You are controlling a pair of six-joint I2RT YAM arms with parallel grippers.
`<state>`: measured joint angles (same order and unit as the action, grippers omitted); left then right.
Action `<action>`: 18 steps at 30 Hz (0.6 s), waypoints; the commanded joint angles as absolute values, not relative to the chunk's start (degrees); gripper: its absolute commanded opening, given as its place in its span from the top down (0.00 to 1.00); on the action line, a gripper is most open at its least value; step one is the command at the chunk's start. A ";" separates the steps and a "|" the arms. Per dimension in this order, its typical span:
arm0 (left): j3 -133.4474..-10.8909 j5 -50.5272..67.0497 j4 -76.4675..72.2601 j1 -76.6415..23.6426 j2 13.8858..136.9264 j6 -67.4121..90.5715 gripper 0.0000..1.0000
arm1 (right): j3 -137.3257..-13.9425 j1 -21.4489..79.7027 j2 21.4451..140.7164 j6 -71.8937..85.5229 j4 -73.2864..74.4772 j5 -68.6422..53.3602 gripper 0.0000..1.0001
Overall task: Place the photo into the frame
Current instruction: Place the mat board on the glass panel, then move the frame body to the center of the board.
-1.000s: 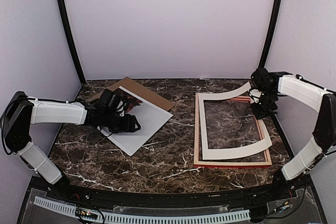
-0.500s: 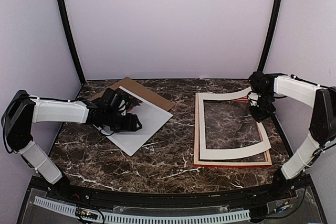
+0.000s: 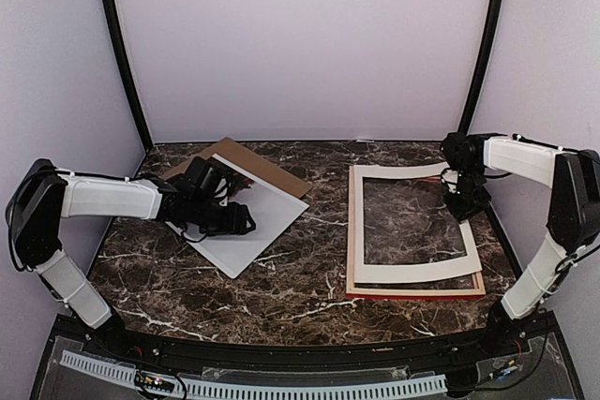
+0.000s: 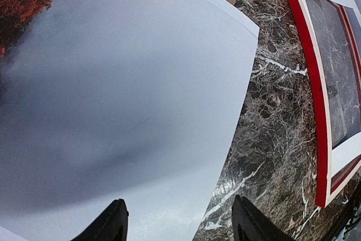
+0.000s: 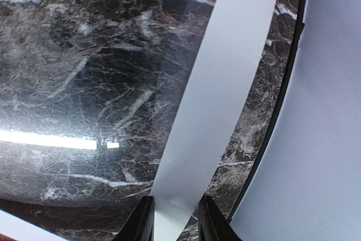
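Observation:
The photo [image 3: 264,224] lies face up on the left of the marble table, grey sky and a reddish corner showing in the left wrist view [image 4: 124,83]. My left gripper [image 3: 234,222] hovers low over its near right edge, open, with nothing between its fingers [image 4: 180,227]. The red frame [image 3: 412,294] lies flat on the right, its red front also in the left wrist view [image 4: 302,55]. A white mat [image 3: 412,270] rests on it. My right gripper [image 3: 466,201] sits over the mat's right strip [image 5: 225,83], jaws slightly apart [image 5: 174,218], the strip still bowed up between them.
A brown backing board [image 3: 255,162] lies under the photo's far side. The tent's pale wall [image 5: 327,111] and a black curved pole [image 3: 480,53] stand close behind my right gripper. Dark marble [image 3: 319,259] separates the photo from the frame.
The mat's far right corner, held up a second ago, has come lower but is still bowed up above the frame. My right gripper lowered with it and its jaws parted. The left arm stayed put.

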<state>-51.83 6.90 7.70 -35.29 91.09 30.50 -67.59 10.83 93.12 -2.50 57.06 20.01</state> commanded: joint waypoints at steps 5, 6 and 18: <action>-53.70 6.71 9.29 -35.77 91.64 30.15 0.34 | -69.43 10.57 93.51 1.45 56.09 25.81 0.51; -53.74 6.69 9.31 -35.77 91.71 30.08 0.34 | -69.43 10.44 93.52 1.69 55.57 25.57 0.49; -53.29 6.93 9.10 -35.90 91.24 29.71 0.34 | -68.53 3.21 92.68 3.16 41.33 15.13 0.25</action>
